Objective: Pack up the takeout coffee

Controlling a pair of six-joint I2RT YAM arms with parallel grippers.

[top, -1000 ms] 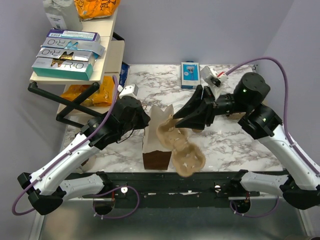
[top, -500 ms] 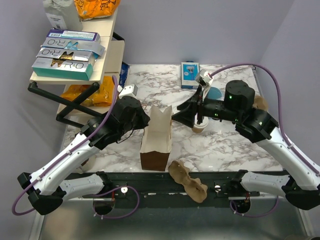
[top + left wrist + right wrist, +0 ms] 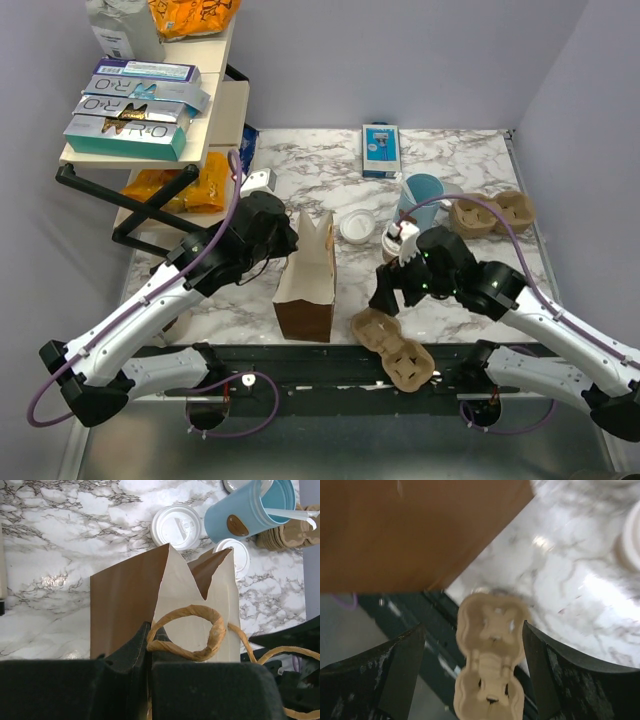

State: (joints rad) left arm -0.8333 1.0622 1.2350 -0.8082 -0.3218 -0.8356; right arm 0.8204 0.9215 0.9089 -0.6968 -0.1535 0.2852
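At the desk's middle, toward the near edge: brown paper bag (image 3: 305, 295) stands upright, mouth open. Left arm (image 3: 150, 300) runs in from the near-left corner, elbow low, wrist bent over the bag's left top edge. Left gripper (image 3: 283, 240) is clamped tight on the bag's rim right by the twine handle (image 3: 190, 611); left wrist view shows no gap between the fingers. Right arm (image 3: 540, 315) comes from the near-right corner, forearm low over the marble desk (image 3: 450, 150), wrist pitched down toward the near edge. Right gripper (image 3: 386, 293) is spread wide and holds nothing; both fingers (image 3: 395, 670) sit well apart in the wrist view. Below it a two-cup pulp carrier (image 3: 392, 348) lies flat, cups up, half over the near edge, just right of the bag and clear of the fingers. Takeout coffee cup (image 3: 235, 556), white lid on top, stands on the marble on the far side of the bag, between bag and blue mug (image 3: 420, 192), outside the bag, partly hidden by the bag's flap. A second white lid (image 3: 357, 226) sits just to its left; can't tell if there's a cup under it. More pulp carriers (image 3: 495, 213) sit at the right edge, just beside the mug.
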